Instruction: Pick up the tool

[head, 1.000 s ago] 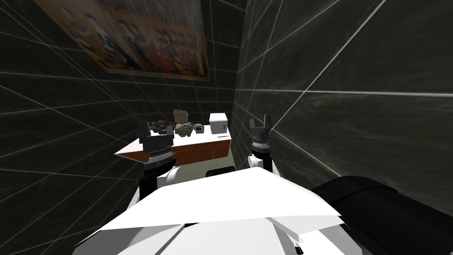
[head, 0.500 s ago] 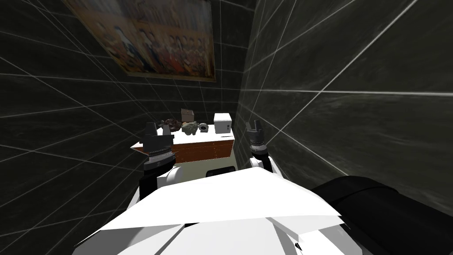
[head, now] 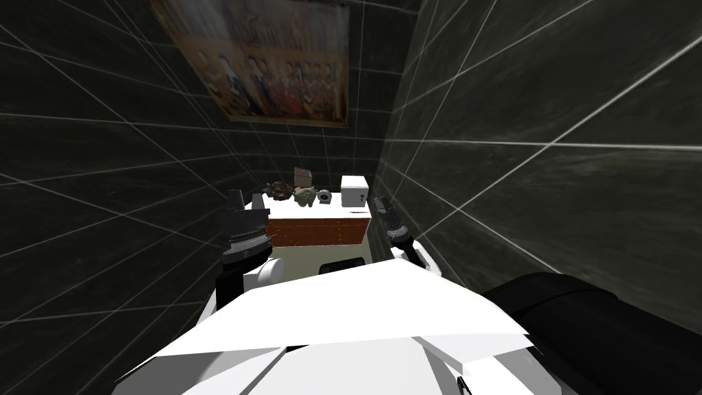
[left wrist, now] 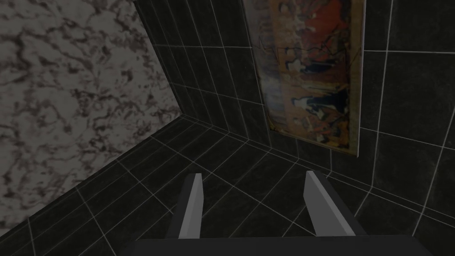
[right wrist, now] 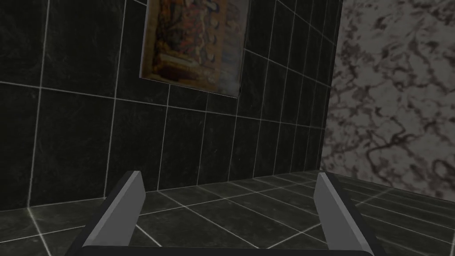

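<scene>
Head view first: a brown cabinet (head: 315, 230) with a white top, tucked into a corner of dark tiled walls, with a painting (head: 274, 62) hanging above. Probably the tool (head: 357, 212) there near the top's front right edge, just in front of a white box (head: 355, 191). Thin, dark, sliver-like, honestly too small to make out more. Further back on the same top: a brownish lump (head: 277, 190), a cardboard box (head: 302, 176), a greenish lump (head: 305, 197) and a small grey round thing (head: 323, 197). Left gripper (head: 245, 199) raised near the cabinet's left end, well apart from the tool. Right gripper (head: 382, 203) up beside the cabinet's right edge, nearer the tool but off to its right, not touching.

Left wrist view: fingers (left wrist: 191, 209) spread wide, empty.

Right wrist view: same deal, fingers (right wrist: 126, 209) wide apart, holding nothing.
</scene>
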